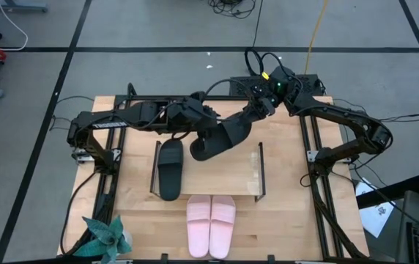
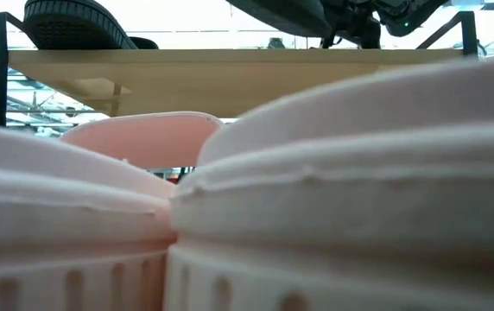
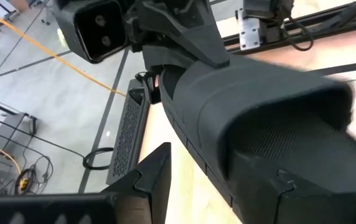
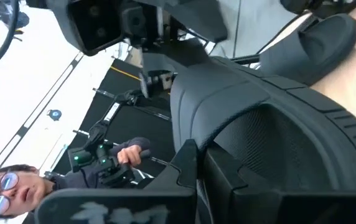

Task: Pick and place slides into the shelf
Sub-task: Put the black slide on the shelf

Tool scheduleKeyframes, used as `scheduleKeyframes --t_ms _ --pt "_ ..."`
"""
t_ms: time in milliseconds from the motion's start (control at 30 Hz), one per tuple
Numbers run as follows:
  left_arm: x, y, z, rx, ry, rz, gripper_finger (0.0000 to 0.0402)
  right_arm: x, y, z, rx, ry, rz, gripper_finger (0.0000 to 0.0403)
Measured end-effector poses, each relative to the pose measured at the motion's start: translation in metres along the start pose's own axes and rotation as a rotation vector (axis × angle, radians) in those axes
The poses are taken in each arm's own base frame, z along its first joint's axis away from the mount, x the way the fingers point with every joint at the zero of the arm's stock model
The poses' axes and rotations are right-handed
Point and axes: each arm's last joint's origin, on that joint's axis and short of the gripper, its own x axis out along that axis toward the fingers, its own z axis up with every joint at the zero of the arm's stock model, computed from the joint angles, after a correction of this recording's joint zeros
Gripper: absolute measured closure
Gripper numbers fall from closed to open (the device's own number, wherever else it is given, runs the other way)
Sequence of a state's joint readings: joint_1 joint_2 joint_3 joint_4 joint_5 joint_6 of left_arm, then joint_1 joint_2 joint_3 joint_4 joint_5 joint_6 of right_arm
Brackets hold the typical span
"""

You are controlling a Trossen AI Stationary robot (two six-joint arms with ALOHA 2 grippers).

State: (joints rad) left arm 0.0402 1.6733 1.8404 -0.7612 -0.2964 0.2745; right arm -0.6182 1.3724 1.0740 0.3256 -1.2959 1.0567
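Observation:
One black slide (image 1: 224, 138) hangs in the air over the shelf's far edge, between both grippers. My right gripper (image 1: 256, 111) is shut on its far end. My left gripper (image 1: 204, 139) stands open at its near-left end; in the left wrist view a strip of pale wood shows between one finger (image 3: 156, 180) and the slide (image 3: 259, 106). The other black slide (image 1: 171, 169) lies flat on the left part of the shelf (image 1: 228, 176). The pink pair (image 1: 211, 218) lies side by side on the table before the shelf and fills the low view (image 2: 316, 173). My right gripper (image 4: 209, 174) holds the black slide by its far end, at the side wall beside the strap opening (image 4: 206, 155). One finger (image 4: 185, 168) lies against the outside; the other shows in front of the slide, at its opening. The fingers come from the table's far right. The slide is lifted clear and tilted.
The shelf's thin black posts (image 1: 261, 169) stand at its corners. Black rails (image 1: 316, 183) run along both table sides. A potted plant (image 1: 107, 238) sits at the near-left corner. Cables lie past the far edge. A person (image 4: 4, 186) shows beyond the table in the right wrist view.

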Motion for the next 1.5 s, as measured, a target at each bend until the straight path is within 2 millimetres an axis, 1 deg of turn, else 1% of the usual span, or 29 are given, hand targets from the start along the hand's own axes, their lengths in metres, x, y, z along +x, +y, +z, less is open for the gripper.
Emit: scheduleKeyframes --t_ms 167,300,467,633,700,733,867,900,1000,1233,1400,1500 --pt "0.0 0.001 0.001 0.003 -0.007 0.002 0.0248 0.0 0.0 0.0 -0.001 -0.001 0.0 0.0403" --pt "0.004 0.001 0.001 0.002 -0.013 0.001 0.0249 0.0 0.0 0.0 0.001 -0.003 -0.002 0.0403" --pt "0.007 0.001 0.006 0.024 -0.068 -0.009 0.0249 0.004 0.001 -0.001 -0.001 0.003 0.002 0.0403" --pt "0.009 0.005 0.004 0.003 -0.056 -0.019 0.0253 0.007 0.001 -0.002 -0.001 0.005 0.003 0.0403" --pt "0.01 0.006 0.003 -0.011 -0.051 -0.029 0.027 0.007 0.001 -0.002 -0.001 0.002 0.002 0.0403" --pt "0.01 0.006 0.002 -0.021 -0.05 -0.038 0.0285 0.007 0.001 -0.002 0.0 0.002 0.002 0.0403" --pt "0.011 0.008 0.001 -0.044 -0.052 -0.06 0.0376 0.007 0.001 -0.002 0.002 0.0 0.0 0.0403" --pt "0.011 0.009 0.001 -0.054 -0.052 -0.065 0.0387 0.007 0.001 -0.002 0.002 -0.001 0.0 0.0403" --pt "0.011 0.011 0.001 -0.092 -0.052 -0.065 0.0393 0.007 0.001 -0.001 0.001 -0.003 -0.001 0.0401" --pt "0.011 0.014 0.0 -0.165 -0.047 -0.054 0.0399 0.008 0.001 -0.001 -0.004 -0.006 -0.003 0.0372" --pt "0.01 0.014 -0.002 -0.206 -0.024 -0.009 0.04 0.007 0.001 -0.001 -0.006 -0.004 -0.002 0.0357" --pt "0.004 0.016 -0.003 -0.236 -0.007 0.021 0.04 0.003 0.001 0.0 -0.013 0.0 0.001 0.0354"
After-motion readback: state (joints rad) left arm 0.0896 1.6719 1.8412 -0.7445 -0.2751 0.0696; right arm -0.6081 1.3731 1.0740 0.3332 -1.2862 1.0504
